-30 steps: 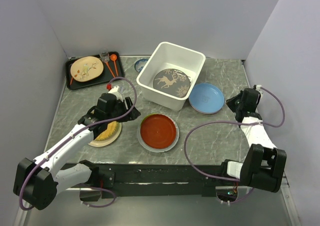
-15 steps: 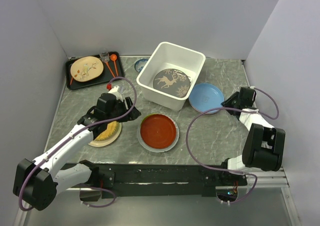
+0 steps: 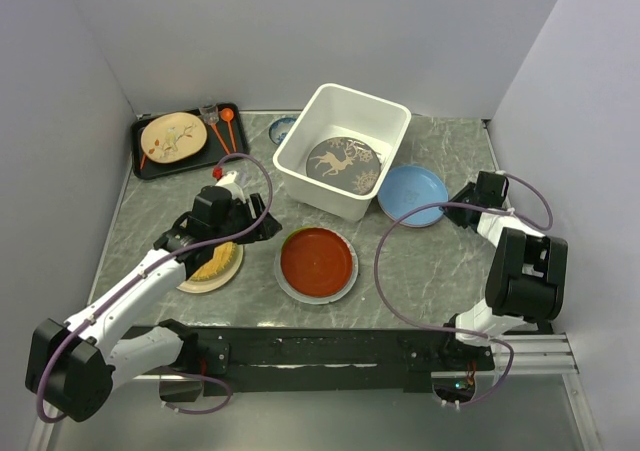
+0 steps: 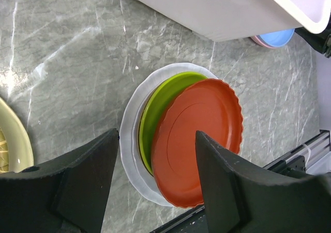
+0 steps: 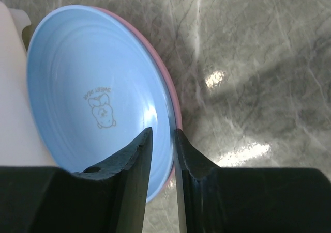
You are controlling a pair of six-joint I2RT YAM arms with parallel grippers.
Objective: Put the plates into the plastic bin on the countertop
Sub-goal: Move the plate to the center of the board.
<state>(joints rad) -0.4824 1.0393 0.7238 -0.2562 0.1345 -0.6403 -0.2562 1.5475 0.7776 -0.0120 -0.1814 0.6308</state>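
Left arm [image 3: 140, 281]: white shells on the links, black housings at the joints, black block at the base. Small red part [image 3: 217, 172] by the wrist.
Right arm [image 3: 522, 271]: same white-and-black build.
Cables [image 3: 378, 271]: thin, purple, one loose loop off each arm.
Left gripper [image 4: 156, 135]: fingers [image 4: 83, 186] matte black, thick, faceted wedges.
Right gripper [image 5: 162, 131]: the same black fingers, tapering to narrow tips; a small round hole [image 5: 93, 169] in one.
Rail [image 3: 330, 346]: black under both bases, silvery at the right end.
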